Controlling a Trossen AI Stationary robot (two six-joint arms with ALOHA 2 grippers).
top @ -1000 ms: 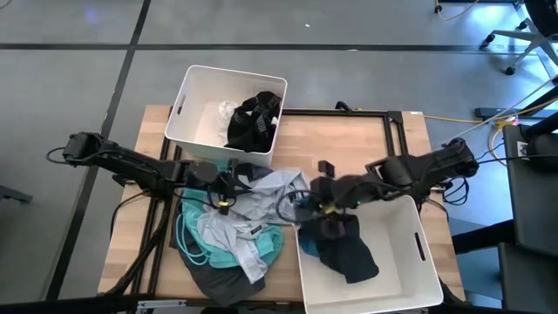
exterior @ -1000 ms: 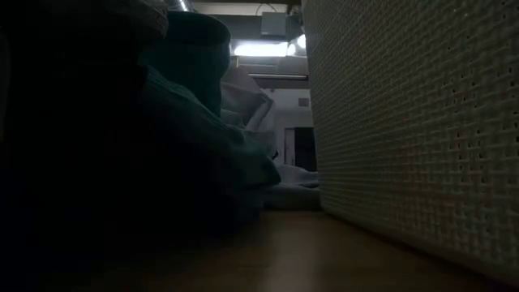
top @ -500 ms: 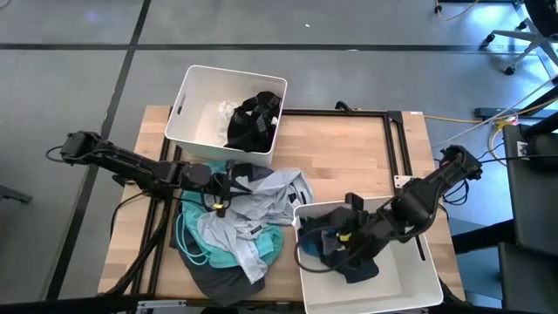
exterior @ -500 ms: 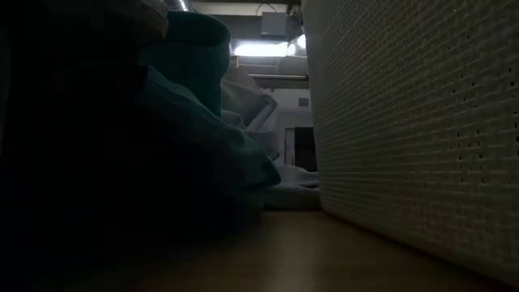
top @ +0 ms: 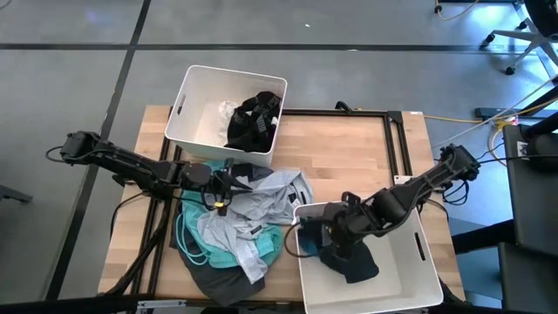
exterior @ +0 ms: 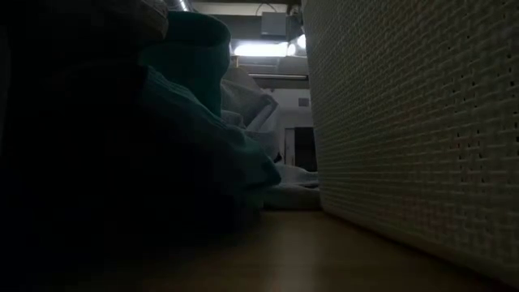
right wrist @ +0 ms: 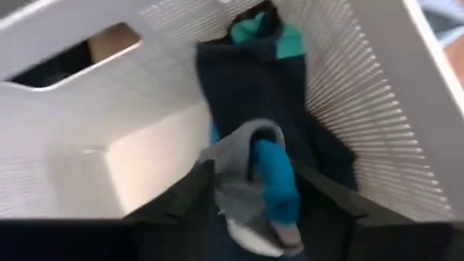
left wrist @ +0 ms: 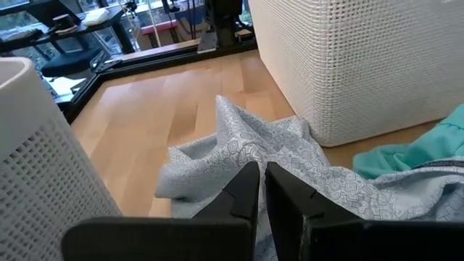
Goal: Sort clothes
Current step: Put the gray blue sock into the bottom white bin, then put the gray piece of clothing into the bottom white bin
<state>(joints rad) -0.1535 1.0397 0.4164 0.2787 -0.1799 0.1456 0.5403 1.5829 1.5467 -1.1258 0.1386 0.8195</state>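
Reaching into near white bin (top: 410, 279), right claw (top: 327, 237) hangs over dark garments (top: 349, 257) — fingers spread, grey-and-blue sock (right wrist: 264, 185) between them (gripped or loose, cannot tell). Left claw (top: 228, 185) pinched shut on pale grey-blue garment (top: 261, 199), at top of clothes pile (top: 228, 240) on counter (top: 349, 157) — teal and dark grey beneath. Far white bin (top: 196, 105) holds black garment (top: 255, 120), white lacy piece (top: 225, 112).

Left pincer (left wrist: 255, 190) closed, right pincer (right wrist: 255, 190) parted.
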